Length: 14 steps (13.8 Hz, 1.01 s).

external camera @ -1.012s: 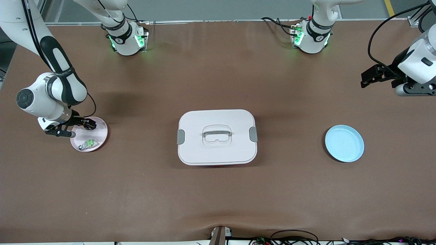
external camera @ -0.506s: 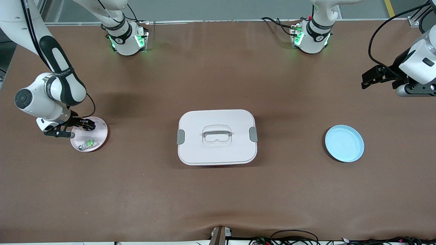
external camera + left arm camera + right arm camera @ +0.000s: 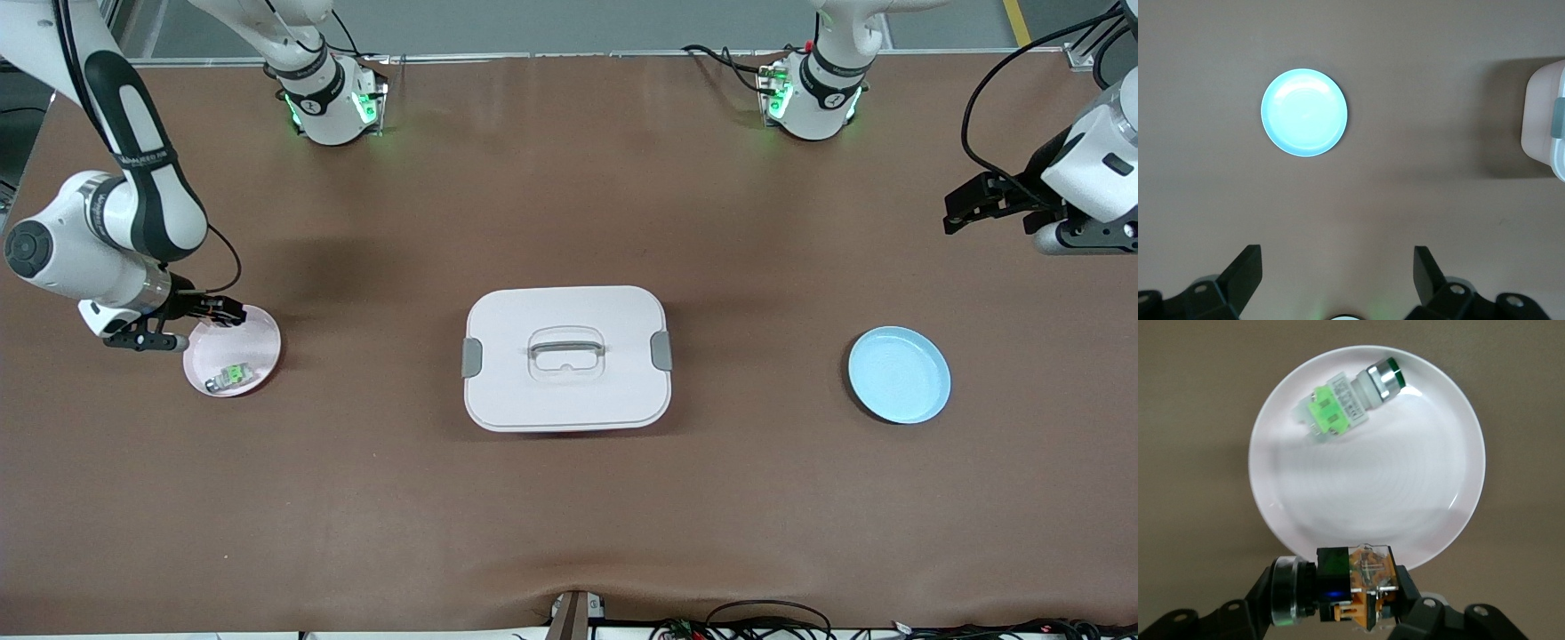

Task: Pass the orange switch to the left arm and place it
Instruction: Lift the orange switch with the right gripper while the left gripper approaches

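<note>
Brown cloth is covering the table in the front view, where the right gripper (image 3: 220, 313) is hanging over the pink plate (image 3: 258, 356) and the left gripper (image 3: 965, 209) is waiting with jaws spread wide and empty near the blue plate (image 3: 899, 374), the box (image 3: 566, 357) lying between them. From the left wrist, the blue plate is showing bare. From the right wrist, the jaws are clamping the orange switch (image 3: 1361, 581) above the green-and-grey switch (image 3: 1345, 401); lifting high should clear the box, and no writing is legible.

Robot lab — four arms (image 3: 133, 196), brown mat (image 3: 569, 498), cabling.
</note>
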Tool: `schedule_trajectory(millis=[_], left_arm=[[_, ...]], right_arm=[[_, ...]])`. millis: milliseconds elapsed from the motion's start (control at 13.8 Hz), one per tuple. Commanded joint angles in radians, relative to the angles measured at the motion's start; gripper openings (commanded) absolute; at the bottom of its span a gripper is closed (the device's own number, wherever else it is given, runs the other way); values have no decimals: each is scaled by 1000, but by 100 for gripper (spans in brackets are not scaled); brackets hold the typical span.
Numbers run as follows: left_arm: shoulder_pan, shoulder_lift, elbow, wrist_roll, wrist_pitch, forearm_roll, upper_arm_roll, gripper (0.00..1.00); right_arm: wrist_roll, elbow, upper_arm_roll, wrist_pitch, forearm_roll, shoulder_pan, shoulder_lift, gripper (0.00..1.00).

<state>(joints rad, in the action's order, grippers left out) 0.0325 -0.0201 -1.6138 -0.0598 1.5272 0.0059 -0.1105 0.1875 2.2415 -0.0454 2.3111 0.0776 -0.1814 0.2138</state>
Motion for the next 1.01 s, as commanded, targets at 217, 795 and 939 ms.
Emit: schedule_trajectory(millis=[217,795,939], left_arm=[[9,14,8,0,22,-14,-6,100],[-2,31,25,-64,24,-102,-12,100],[-2,32,23,-71,24,-141,-23,100]], right_arm=[[-149,-72,-2,-345,18,62,-140,20],[-485,-175,1,-660,21,235,-249,20],[-616,-177,2,-688,45,307,-277,20]])
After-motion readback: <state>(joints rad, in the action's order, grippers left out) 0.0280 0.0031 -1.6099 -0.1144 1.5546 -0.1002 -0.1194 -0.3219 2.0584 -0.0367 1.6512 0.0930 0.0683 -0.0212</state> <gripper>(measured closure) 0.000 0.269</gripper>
